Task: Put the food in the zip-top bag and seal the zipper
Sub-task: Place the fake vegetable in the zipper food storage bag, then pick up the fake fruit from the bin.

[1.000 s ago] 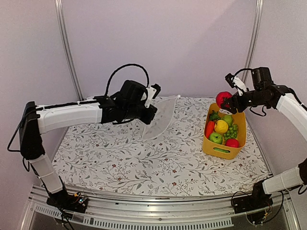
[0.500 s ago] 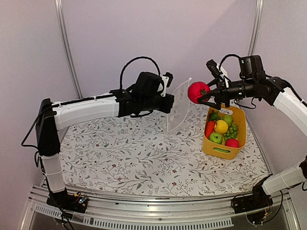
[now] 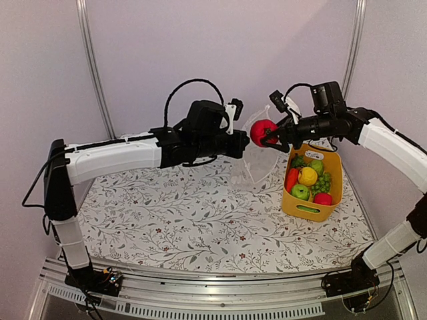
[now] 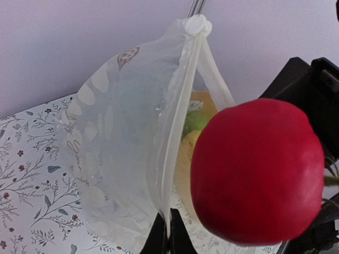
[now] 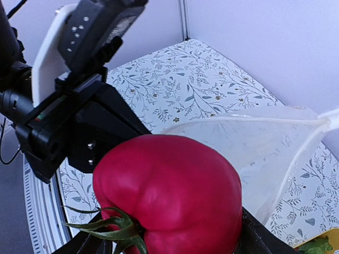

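My left gripper [image 3: 244,145] is shut on the mouth edge of the clear dotted zip-top bag [image 3: 257,160] and holds it hanging above the table; the pinch shows in the left wrist view [image 4: 168,233], where the bag [image 4: 122,159] hangs open and the zipper strip [image 4: 177,127] runs up its edge. My right gripper [image 3: 270,135] is shut on a red round fruit [image 3: 262,132] with a green stem, held at the bag's mouth. The fruit shows in the lower middle of the right wrist view [image 5: 169,196] and at the right of the left wrist view [image 4: 257,172]. The other food lies in the yellow bin [image 3: 310,211].
The yellow bin stands at the right on the floral tablecloth [image 3: 173,220] and holds a lemon [image 3: 307,176], green apples [image 3: 300,192], grapes [image 3: 322,183], a carrot [image 3: 291,179] and a red fruit [image 3: 323,199]. Grey walls and metal posts close the back.
My right gripper has carried the red fruit from above the bin leftward to the bag's mouth. My left gripper has lifted the bag and moved it right towards the fruit.
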